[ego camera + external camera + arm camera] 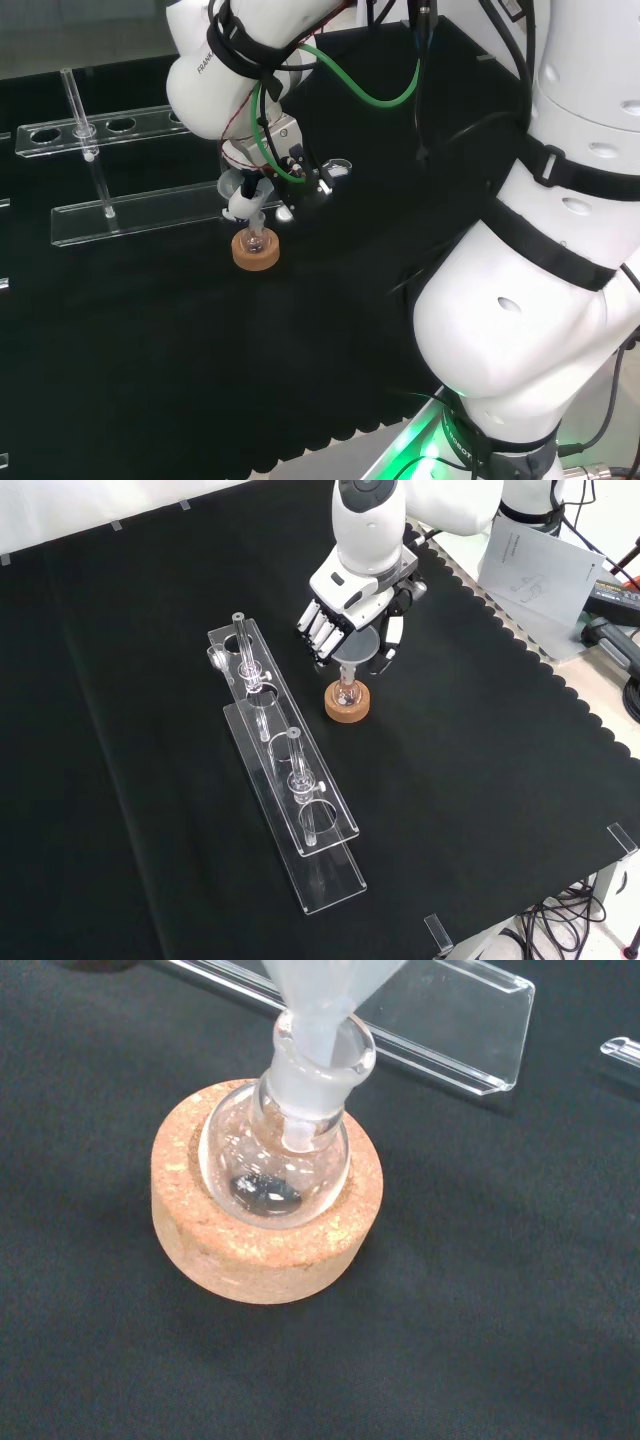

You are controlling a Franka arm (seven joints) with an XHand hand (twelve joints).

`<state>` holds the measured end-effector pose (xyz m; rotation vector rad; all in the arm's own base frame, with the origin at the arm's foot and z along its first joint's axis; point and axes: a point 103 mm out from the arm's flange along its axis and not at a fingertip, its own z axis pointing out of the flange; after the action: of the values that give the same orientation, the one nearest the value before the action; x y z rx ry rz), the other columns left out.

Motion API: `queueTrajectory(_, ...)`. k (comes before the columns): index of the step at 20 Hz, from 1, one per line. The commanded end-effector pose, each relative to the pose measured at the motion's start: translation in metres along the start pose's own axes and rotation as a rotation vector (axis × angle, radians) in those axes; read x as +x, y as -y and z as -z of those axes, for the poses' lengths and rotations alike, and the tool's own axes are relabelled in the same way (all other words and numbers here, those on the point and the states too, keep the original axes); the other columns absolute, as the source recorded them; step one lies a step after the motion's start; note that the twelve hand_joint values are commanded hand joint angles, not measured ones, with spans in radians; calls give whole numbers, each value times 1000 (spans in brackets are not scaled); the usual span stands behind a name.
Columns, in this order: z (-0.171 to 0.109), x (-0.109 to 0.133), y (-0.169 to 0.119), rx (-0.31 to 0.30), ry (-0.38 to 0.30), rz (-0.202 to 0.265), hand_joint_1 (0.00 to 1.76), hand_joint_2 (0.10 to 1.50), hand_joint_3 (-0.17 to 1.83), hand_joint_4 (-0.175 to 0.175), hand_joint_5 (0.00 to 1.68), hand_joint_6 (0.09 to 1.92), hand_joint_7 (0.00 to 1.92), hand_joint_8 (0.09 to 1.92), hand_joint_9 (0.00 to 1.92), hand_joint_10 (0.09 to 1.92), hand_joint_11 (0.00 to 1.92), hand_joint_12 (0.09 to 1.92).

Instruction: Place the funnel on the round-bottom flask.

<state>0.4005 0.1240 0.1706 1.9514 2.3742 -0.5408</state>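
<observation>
**Funnel stem in the flask's neck, hand above it**

The white arm reached in from the top of the front view and bent steeply down over the black cloth, its big links crowding the right of the head view. At its end the hand hung palm down, right above the cork ring. Its fingers were curled downward on the front view's left side of the funnel's bowl and the thumb came down on the right side, so the hand was closed about the funnel, holding it by the rim.

To the left of the hand in the front view lay the long clear rack, running down the cloth with a few glass tubes standing in it. The rack stood apart from the cork ring.

The cork ring sat flat on the cloth and served as a stand. The round-bottom flask rested in its hollow, upright, with something small and dark showing at the bottom of the bulb. I could not tell what it was.

From the wrist view the funnel's pale stem went down into the open neck of the flask and leaned against one side of the mouth. Whether the funnel's cone rested on the neck I could not tell.
</observation>
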Motion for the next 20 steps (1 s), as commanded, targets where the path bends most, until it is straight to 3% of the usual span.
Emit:
queueTrajectory(1,0,1,-1,2,2,0,657,791,515,-86,555,758,537,883,796,689,561,1268)
queueTrajectory(20,0,4,-4,8,1,6,655,790,516,-86,546,752,532,881,792,689,552,1272)
